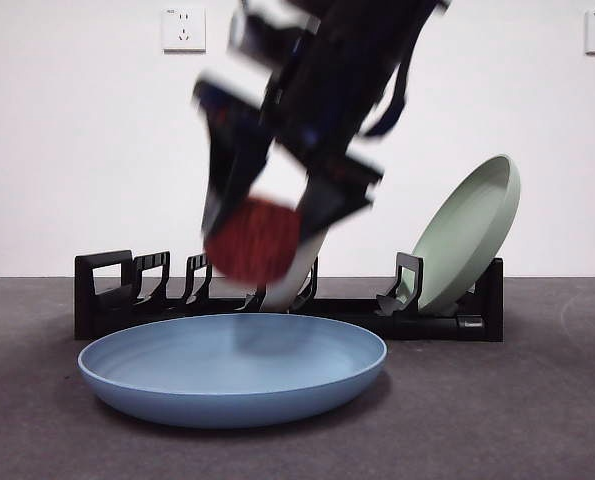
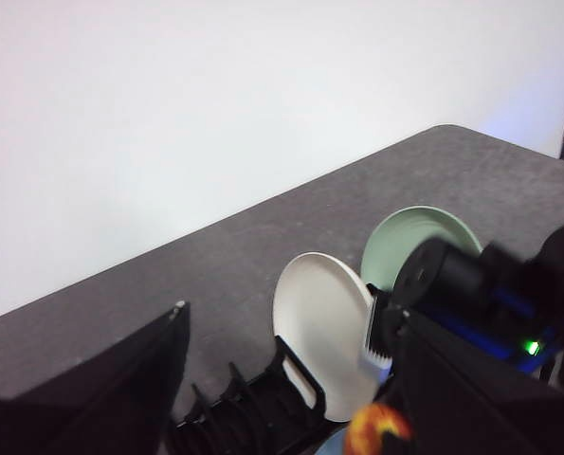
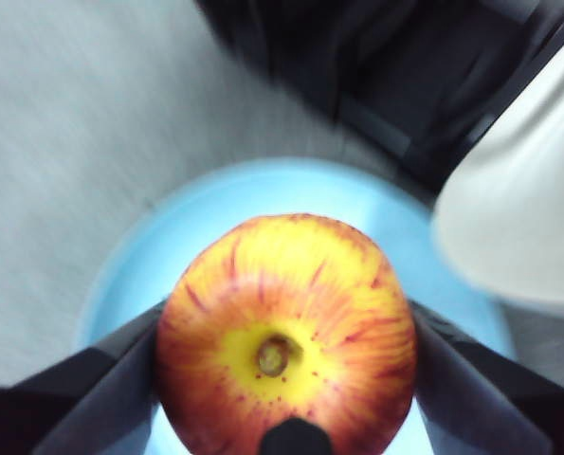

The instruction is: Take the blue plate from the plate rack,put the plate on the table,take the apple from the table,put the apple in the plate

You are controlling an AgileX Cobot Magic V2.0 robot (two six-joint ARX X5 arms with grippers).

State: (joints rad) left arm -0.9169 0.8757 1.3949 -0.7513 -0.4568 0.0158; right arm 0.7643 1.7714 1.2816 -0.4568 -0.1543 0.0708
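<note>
Your right gripper (image 3: 286, 379) has its jaws clamped on the apple (image 3: 286, 332), held above the plate (image 1: 232, 370) on the tabletop (image 1: 537, 420). Left jaws spread apart.

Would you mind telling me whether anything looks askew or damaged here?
Nothing stands out: the blue plate lies flat on the table, and the right tool holds the apple above it.

The front camera looks level across the table (image 1: 537, 420); the right wrist camera looks down and the left one out toward the wall, sharing the plate rack (image 2: 263, 417).
</note>
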